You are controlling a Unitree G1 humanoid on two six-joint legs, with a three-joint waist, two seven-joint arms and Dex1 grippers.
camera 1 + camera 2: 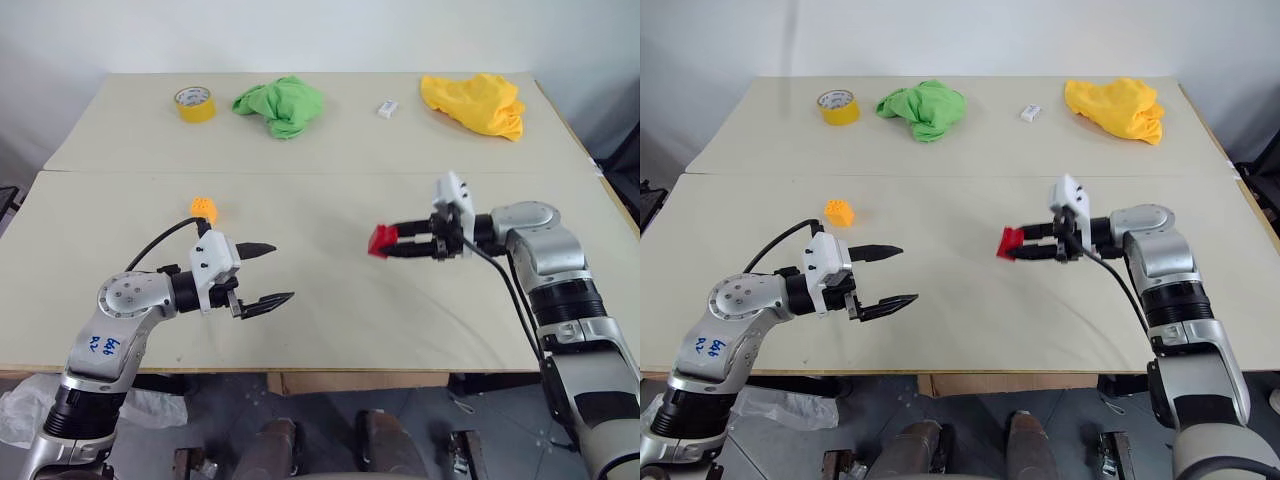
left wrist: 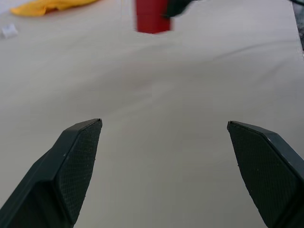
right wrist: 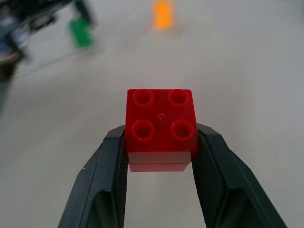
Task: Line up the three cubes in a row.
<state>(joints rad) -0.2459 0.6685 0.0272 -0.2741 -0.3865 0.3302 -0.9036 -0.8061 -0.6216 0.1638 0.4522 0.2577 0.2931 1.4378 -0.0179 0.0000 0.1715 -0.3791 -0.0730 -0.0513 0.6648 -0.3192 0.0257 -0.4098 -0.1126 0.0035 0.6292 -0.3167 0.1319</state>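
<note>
The right claw pinches the red cube by its flat sides, likely light, stiff, slick plastic; the left claw gapes empty.

left arm bent at the elbow, my left gripper held roughly level and pointing inward, its fingers spread wide apart. right arm reaches inward, my right gripper level, fingers clamped on the red cube.

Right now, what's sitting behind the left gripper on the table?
Behind the open left gripper the orange-yellow cube sits on the table. In the right wrist view a green cube shows by that arm; from the head views the arm covers it.
</note>
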